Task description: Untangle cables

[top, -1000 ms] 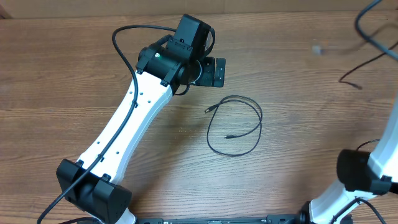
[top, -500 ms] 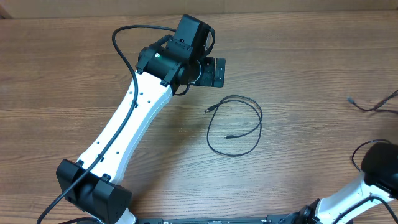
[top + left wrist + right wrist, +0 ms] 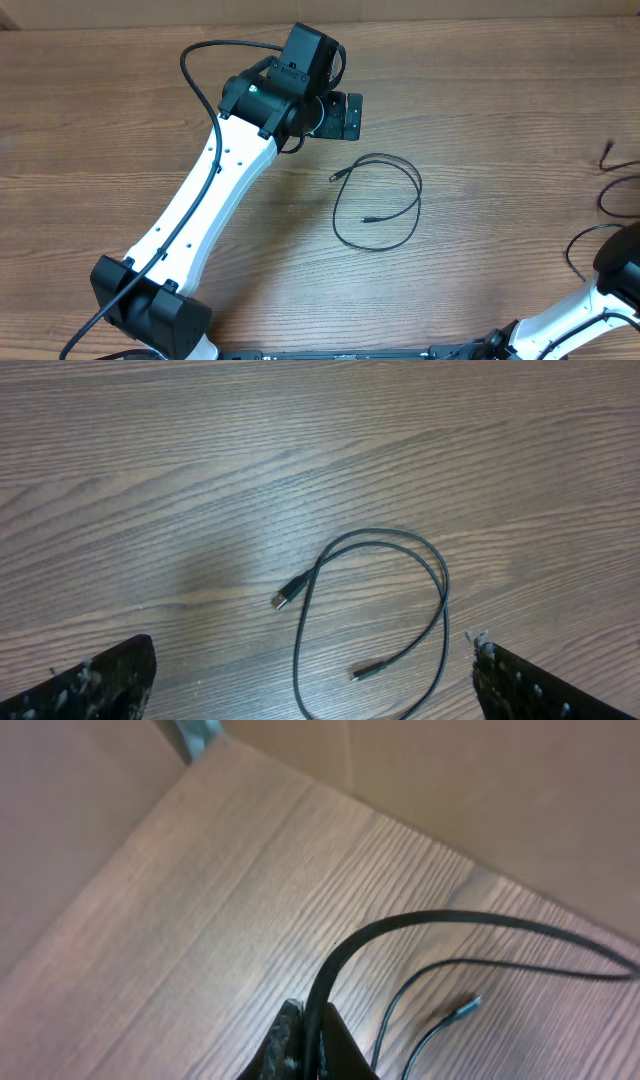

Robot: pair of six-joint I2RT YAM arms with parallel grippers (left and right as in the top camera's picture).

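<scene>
Counting gives us two: looped cable (image 3: 378,205) flat on table (image 3: 480,90), one plug inside loop, one just outside; second cable (image 3: 612,185) well right of loop, at overhead view border, pinched in closed right gripper (image 3: 308,1032). Left gripper (image 3: 345,117) near loop, fingers wide apart, holding nothing. We see bare wood around loop.

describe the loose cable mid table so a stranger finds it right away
On the wooden table, look at the centre, near the left gripper. The looped cable lies flat there in one loose loop with both small plugs free, unlike the other cable, pinched in the right gripper at the right edge.
</scene>
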